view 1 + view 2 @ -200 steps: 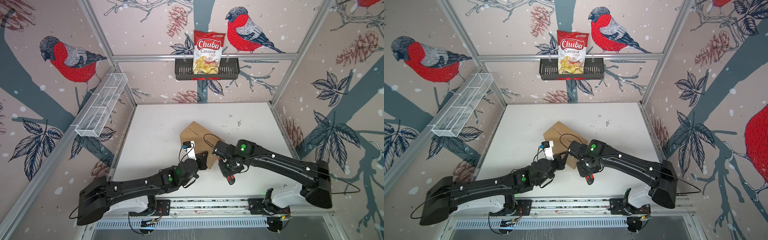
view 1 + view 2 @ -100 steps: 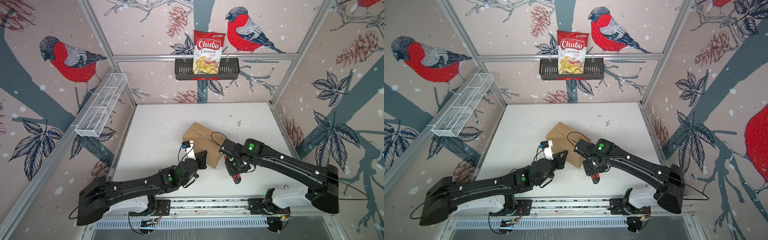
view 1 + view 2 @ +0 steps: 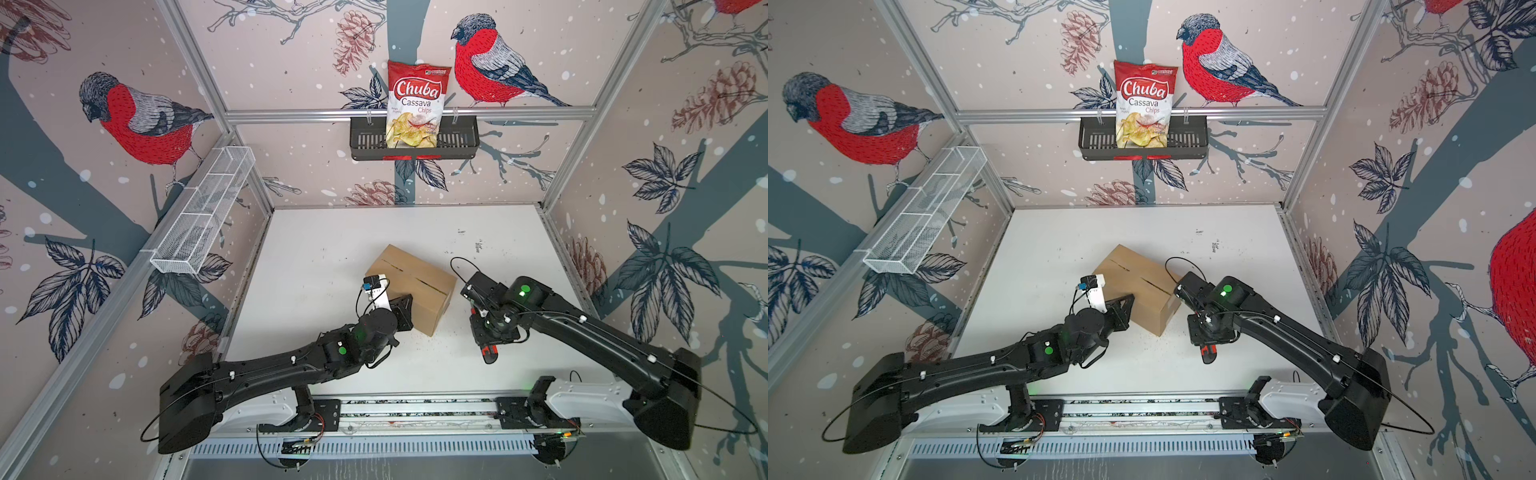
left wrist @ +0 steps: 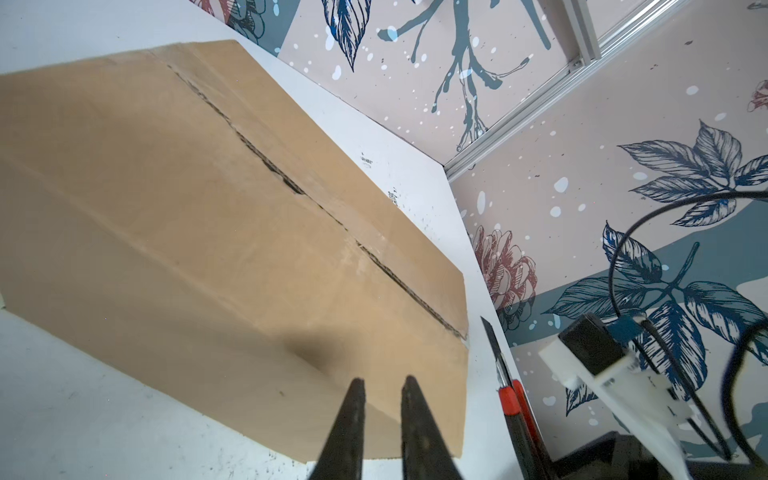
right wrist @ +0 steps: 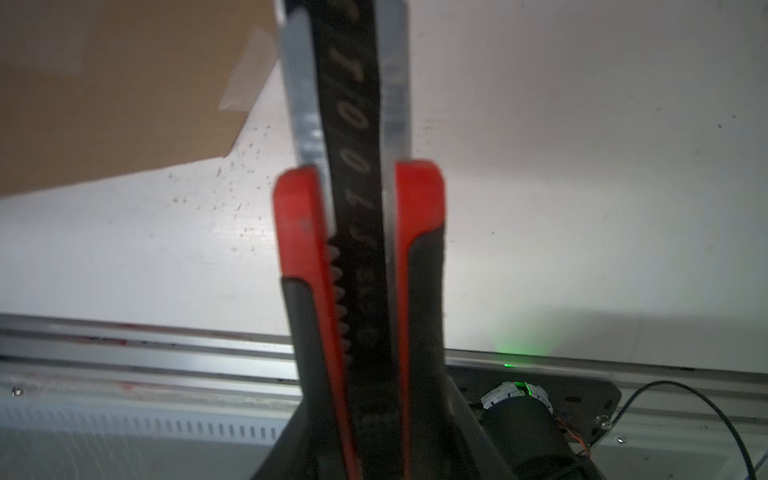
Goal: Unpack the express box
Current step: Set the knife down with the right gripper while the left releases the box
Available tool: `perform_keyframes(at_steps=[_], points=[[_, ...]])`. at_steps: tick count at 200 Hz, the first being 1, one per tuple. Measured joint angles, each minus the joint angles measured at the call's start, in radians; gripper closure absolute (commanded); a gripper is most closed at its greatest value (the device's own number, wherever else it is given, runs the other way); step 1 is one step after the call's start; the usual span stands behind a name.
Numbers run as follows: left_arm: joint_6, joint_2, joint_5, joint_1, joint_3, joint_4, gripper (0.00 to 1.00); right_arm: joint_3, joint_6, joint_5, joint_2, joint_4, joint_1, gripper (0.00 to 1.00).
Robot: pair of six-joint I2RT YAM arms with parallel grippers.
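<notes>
- left gripper: fingers a narrow gap apart, nothing between them, tips right at the express box side wall, contact unclear
- right gripper: clamped on red-black utility knife, express box near, not touching
- express box flaps closed, sits on white table

quick headcount, folks: one express box on the tabletop, just the one. one box cutter, red and black, and that's the only tool out there. two black arms in play, left arm and right arm, one claw apiece, so left claw, right claw, two in all. up on the walls: one black basket, one chips bag standing in it, and one white wire rack.
</notes>
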Motion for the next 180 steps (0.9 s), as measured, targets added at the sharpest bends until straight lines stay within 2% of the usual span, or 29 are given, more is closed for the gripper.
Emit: perform_keyframes(at_steps=[47,86,139,180], points=[[0.000,-0.061,0.030,0.092,0.018,-0.093,0.79,-0.067,-0.096,0.004,0.098,0.183,-0.254,0.82],[0.001,-0.125,0.055,0.201,0.058,-0.210,0.78,-0.038,-0.213,0.004,0.297,0.369,-0.404,0.82],[0.001,-0.152,0.109,0.330,0.058,-0.314,0.79,0.053,-0.327,-0.018,0.520,0.510,-0.502,0.77],[0.008,-0.124,0.141,0.383,0.070,-0.333,0.79,0.100,-0.370,-0.050,0.618,0.552,-0.524,0.65]])
